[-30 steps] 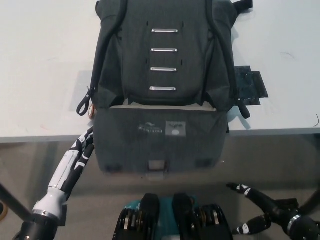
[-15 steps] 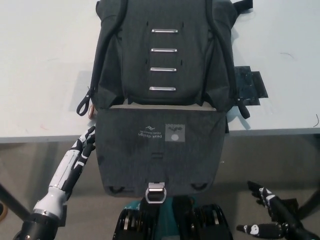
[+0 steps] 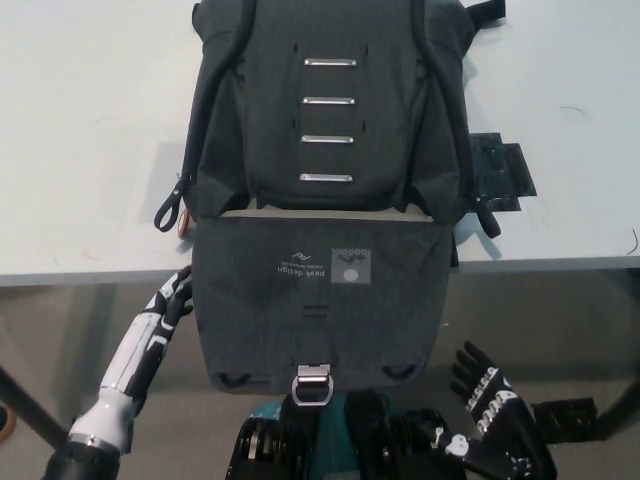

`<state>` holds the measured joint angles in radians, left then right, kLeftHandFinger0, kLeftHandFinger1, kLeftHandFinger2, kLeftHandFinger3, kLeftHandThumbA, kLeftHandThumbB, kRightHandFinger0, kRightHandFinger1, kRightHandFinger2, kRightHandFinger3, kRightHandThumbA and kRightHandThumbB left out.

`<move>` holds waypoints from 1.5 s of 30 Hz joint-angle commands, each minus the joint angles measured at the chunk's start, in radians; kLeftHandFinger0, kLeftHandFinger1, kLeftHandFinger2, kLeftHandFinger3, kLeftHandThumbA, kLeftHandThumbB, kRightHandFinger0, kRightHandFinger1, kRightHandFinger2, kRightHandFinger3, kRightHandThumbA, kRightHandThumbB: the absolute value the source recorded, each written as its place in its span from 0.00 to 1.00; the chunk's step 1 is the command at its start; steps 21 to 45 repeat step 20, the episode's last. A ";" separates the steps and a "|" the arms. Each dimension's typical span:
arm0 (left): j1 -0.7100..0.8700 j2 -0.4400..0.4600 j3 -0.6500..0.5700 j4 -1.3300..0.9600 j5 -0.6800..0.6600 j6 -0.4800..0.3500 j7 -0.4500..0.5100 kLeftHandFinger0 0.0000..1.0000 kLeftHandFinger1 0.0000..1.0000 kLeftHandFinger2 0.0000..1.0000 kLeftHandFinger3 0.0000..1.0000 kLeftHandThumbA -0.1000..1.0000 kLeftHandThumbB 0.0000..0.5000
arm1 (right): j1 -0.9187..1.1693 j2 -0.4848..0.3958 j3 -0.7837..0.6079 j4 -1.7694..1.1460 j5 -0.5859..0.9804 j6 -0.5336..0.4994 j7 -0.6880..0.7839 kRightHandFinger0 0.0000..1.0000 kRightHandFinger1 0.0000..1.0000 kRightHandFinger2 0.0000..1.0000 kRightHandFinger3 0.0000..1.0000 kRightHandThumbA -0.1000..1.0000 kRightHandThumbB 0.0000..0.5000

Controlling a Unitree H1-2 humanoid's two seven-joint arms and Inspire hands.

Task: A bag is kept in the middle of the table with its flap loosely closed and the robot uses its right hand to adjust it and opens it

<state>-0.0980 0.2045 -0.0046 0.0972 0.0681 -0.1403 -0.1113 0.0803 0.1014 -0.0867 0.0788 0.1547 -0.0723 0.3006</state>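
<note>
- Black in colour, the right hand [image 3: 492,415] is seen at the lower right of the frame, below the table edge, with its fingers spread apart and nothing held; it is well clear of the bag.
- The white left hand [image 3: 172,297] is seen at the lower left, raised on its arm just beside the left edge of the hanging flap; whether its fingers are apart or closed cannot be told, nor whether the flap is touched.
- A metal buckle [image 3: 311,381] is fixed at the bottom middle of the flap, low in the frame.
- The dark grey flap [image 3: 315,305] is folded out and hangs down over the near edge of the table, with its inner side showing a light printed logo and a small grey patch.
- The backpack [image 3: 328,110] lies flat in the upper middle of the frame on the white table [image 3: 80,130], with four short metal bars in a column down its centre and a strap running along each side.
- A black flat patch [image 3: 500,172] is seen on the table just beside the backpack's right edge.
</note>
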 commanded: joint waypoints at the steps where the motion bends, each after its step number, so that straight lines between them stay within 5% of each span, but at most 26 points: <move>1: 0.002 0.001 0.007 -0.038 -0.007 -0.014 0.006 1.00 1.00 1.00 1.00 0.99 0.32 | -0.008 -0.002 -0.020 -0.029 0.084 -0.124 -0.001 1.00 1.00 1.00 1.00 1.00 0.46; 17: 0.135 -0.025 0.051 -0.071 -0.018 -0.054 0.030 1.00 1.00 1.00 1.00 0.96 0.21 | -0.010 -0.051 0.053 -0.015 0.006 -0.145 -0.018 1.00 1.00 1.00 1.00 1.00 0.34; 45: 0.136 -0.026 0.051 -0.070 -0.018 -0.054 0.030 1.00 1.00 1.00 1.00 0.97 0.21 | -0.008 -0.055 0.058 -0.015 0.006 -0.147 -0.022 1.00 1.00 1.00 1.00 1.00 0.33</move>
